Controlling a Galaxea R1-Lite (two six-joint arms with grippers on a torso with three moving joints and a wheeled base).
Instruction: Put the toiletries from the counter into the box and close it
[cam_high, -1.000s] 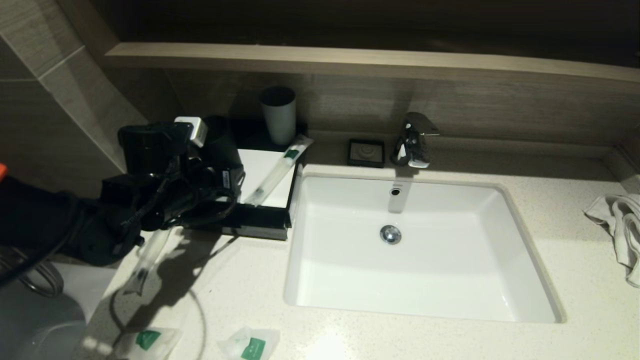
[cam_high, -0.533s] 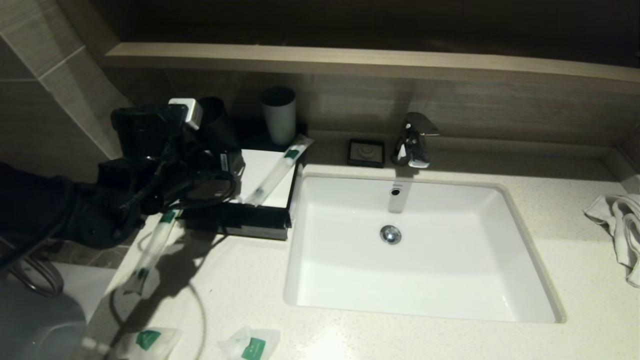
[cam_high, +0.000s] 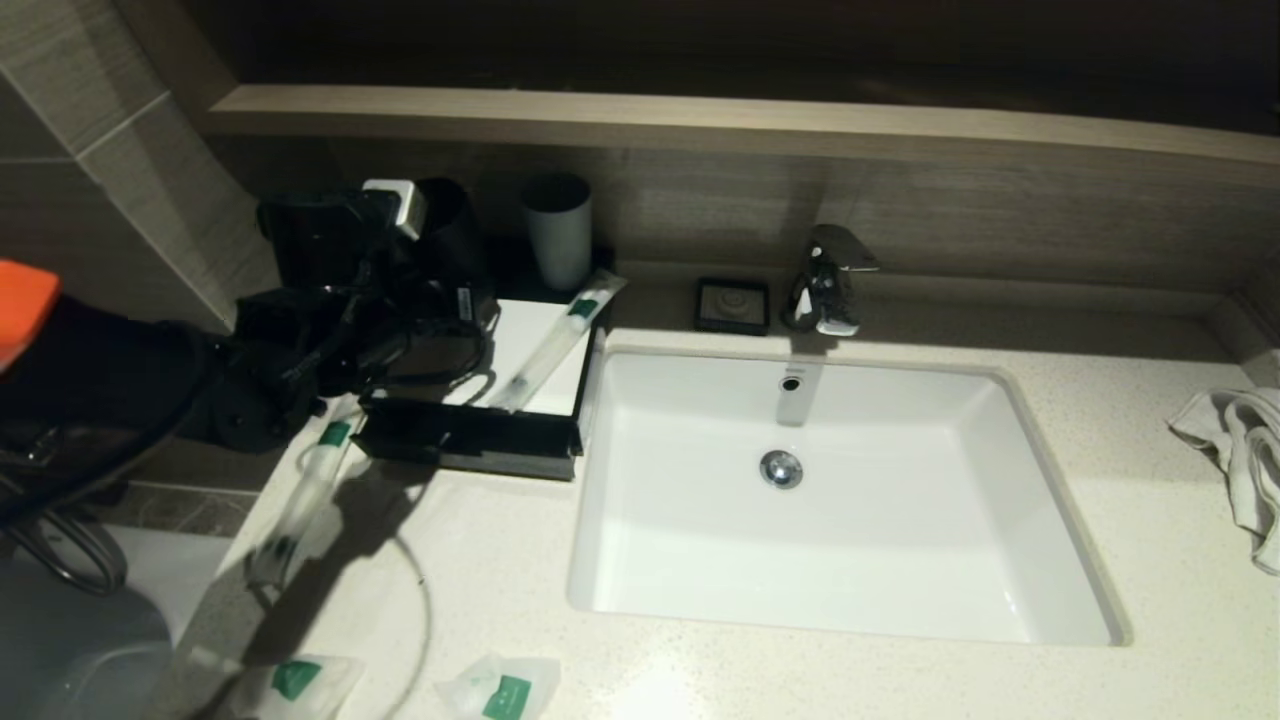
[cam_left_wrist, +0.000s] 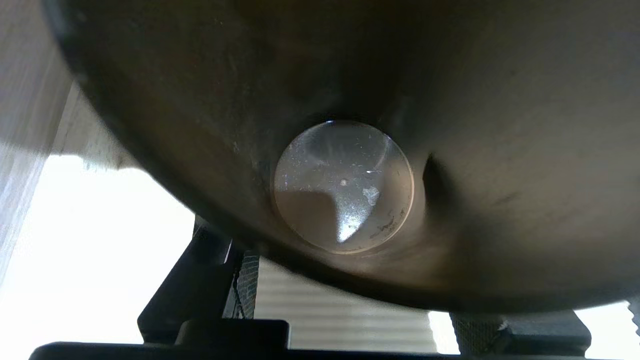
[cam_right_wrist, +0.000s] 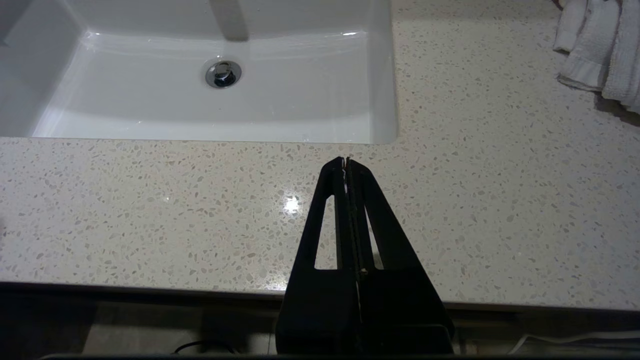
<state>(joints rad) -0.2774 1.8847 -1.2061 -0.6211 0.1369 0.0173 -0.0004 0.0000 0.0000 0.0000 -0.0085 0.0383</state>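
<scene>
My left gripper (cam_high: 440, 275) hangs over the left part of the low black box (cam_high: 480, 445), shut on a black cup (cam_high: 452, 222) that it holds tilted above the box. In the left wrist view the black cup (cam_left_wrist: 345, 185) fills the picture, mouth toward the camera, with the left gripper (cam_left_wrist: 350, 295) under it. One long packet (cam_high: 555, 340) lies aslant on the box's white top. Another long packet (cam_high: 305, 490) lies on the counter (cam_high: 480, 590) left of the box. Two small pouches (cam_high: 295, 680) (cam_high: 500, 692) lie at the counter's front edge. My right gripper (cam_right_wrist: 346, 162) is shut and empty over the counter's front edge.
A grey cup (cam_high: 558, 230) stands behind the box. A black soap dish (cam_high: 733, 305) and the tap (cam_high: 825, 280) sit behind the sink (cam_high: 600, 480). A white towel (cam_high: 1240, 460) lies at the far right. A wooden shelf (cam_high: 700, 115) runs above. A thin cable (cam_high: 420, 610) loops over the counter.
My left gripper has risen and shifted back and to the right with the black cup. The long packet on the counter, half hidden under the arm before, now shows fully.
</scene>
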